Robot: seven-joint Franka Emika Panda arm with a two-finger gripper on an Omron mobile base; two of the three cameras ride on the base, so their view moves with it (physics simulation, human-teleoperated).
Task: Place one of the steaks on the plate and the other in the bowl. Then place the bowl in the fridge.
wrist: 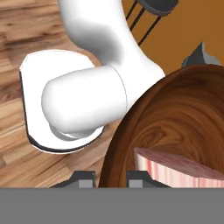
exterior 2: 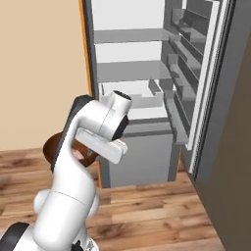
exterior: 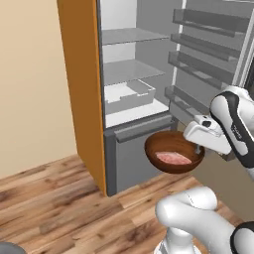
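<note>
Gripper (wrist: 110, 178) is clamped tight on the rim of the bowl (exterior: 173, 151), one finger on each side of the wall; hand view shows the tips straddling the brown edge. Bowl hangs in the air above the wood floor (exterior: 59, 198), tilted a little, touching nothing but the gripper. Pale pink steak (exterior: 173, 158) lies flat in the bottom of the bowl. Fridge (exterior: 134, 84) stands open: pale grey shelves and a drawer visible inside, door racks (exterior: 198, 59) swung out to the right. Bowl sits just outside the fridge, in front of its lower grey drawer front, below the shelf edges. Orange cabinet panel (exterior: 82, 89) flanks the fridge's left side.
</note>
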